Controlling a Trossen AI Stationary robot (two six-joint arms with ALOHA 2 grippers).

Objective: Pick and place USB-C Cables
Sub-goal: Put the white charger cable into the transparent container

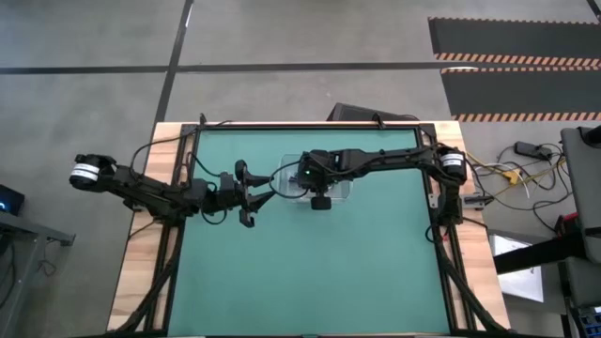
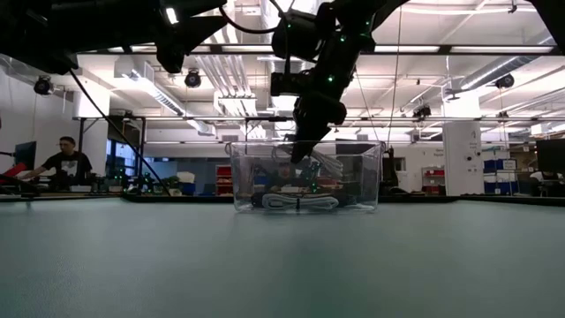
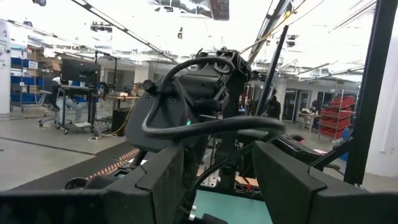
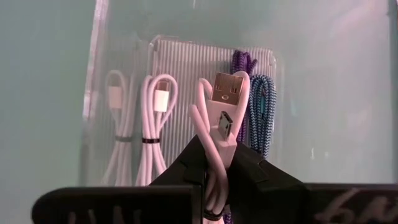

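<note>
My right gripper (image 4: pixel 214 163) is shut on a white USB-C cable bundle (image 4: pixel 217 118) and reaches down into the open top of a clear plastic box (image 2: pixel 371 177) in the middle of the green mat. On the box floor lie a white bundle (image 4: pixel 118 130) (image 4: pixel 155 124), a purple one (image 4: pixel 239 65) and a teal braided one (image 4: pixel 261 112). My left gripper (image 1: pixel 246 194) waits open to the left of the box, above the mat, and holds nothing. My right gripper pinches the folded white bundle (image 4: pixel 219 152) between its two fingers, several strands together. The two plugs (image 4: pixel 222 99) stick out past the fingertips. The fingers slant down from above. The bundle is clear of the box floor and above the cables lying there.
The clear box (image 1: pixel 324 183) stands at the mat's centre, toward the far edge. Wooden table borders and black frame rails run round the mat (image 1: pixel 310 272). Free mat lies on the near side. A person (image 2: pixel 66 163) sits far behind the table on the left.
</note>
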